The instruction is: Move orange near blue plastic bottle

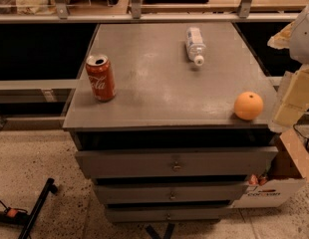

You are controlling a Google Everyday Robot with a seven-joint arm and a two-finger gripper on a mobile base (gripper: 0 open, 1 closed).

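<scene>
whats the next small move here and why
Probably ease the gripper toward the orange. The gripper hangs at the picture's right edge beside the fruit, which sits free at the cabinet's near right corner, far from the blue plastic bottle lying at the back.

Round orange (248, 105) at front right edge, blue plastic bottle (195, 45) lying farther back

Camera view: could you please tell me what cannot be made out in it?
pincer: at the right edge beside the orange, cut off by the frame.
blue plastic bottle: label print too small to read.
drawers: contents hidden behind their fronts.
cardboard box: lower right, partly cut off by the frame.
</scene>
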